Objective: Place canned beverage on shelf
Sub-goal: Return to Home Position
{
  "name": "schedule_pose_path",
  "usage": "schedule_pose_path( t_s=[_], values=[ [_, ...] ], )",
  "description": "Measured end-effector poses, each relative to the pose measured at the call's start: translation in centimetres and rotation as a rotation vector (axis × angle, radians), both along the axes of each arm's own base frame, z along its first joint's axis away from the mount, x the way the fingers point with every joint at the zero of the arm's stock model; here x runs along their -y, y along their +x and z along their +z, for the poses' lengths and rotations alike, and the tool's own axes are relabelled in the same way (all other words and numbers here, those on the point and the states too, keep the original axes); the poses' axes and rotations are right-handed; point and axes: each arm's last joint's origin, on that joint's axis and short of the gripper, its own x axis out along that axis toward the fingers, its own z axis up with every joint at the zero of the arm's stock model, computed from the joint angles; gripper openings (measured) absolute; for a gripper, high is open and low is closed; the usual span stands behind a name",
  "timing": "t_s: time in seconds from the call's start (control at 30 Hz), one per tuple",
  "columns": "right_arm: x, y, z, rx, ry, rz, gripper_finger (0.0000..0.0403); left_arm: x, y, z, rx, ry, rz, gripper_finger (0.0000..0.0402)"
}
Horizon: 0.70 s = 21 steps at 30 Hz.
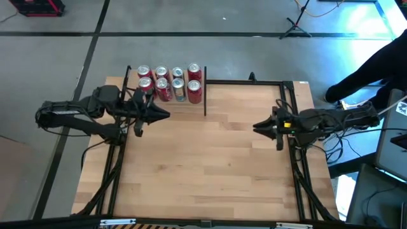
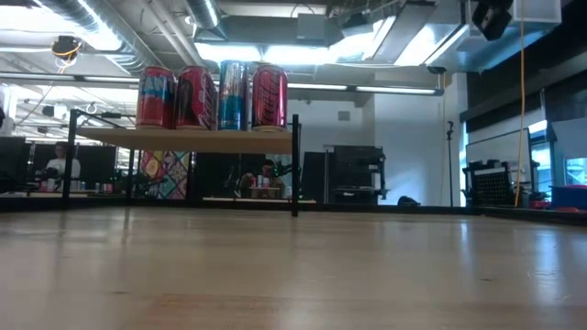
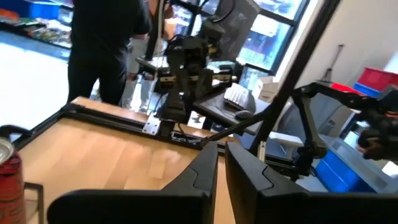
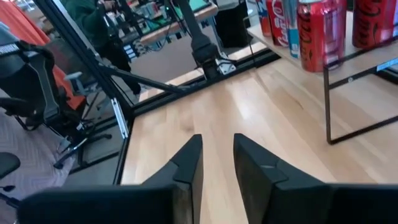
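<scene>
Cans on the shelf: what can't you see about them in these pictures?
Low view: the front cans hide the back row.
High view: the cans have labels too small to read.
Right wrist view: cans cut off by the picture's edge.
Left wrist view: one can mostly cut off.

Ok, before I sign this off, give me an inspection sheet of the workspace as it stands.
Surface: light-wood tabletop, bare between the arms.
Job's things: eight cans upright in two rows of four on the shelf, at the table's far left corner.
Clutter: nothing seen.
Grippers: left gripper hangs beside the shelf, right gripper near the right edge; both hold nothing.
Cables: loose cables trail off the table's right side.
Surroundings: a person in dark clothes beyond the far right corner.
</scene>
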Motion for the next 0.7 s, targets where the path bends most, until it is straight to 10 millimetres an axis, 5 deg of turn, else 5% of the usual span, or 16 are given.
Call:
schedule_pose_path(
  t_s=[0.23, 0.53, 0.7],
  values=[
    [0.4, -1.3, -0.1, 0.026, -0.157, 0.014, 0.0077, 0.1, 0.7, -2.9, -0.026, 0.037, 0.007, 0.0024],
    [0.9, -2.8, -4.0, 0.231, -0.248, -0.008, 0.0076, 0.8, 0.6, -8.7, 0.081, 0.086, -0.042, 0.0024],
    [1.1, -3.0, -6.8, 0.248, -0.152, -0.078, 0.0076, 0.5, -0.3, -12.5, 0.051, 0.090, 0.034, 0.0024]
  ],
)
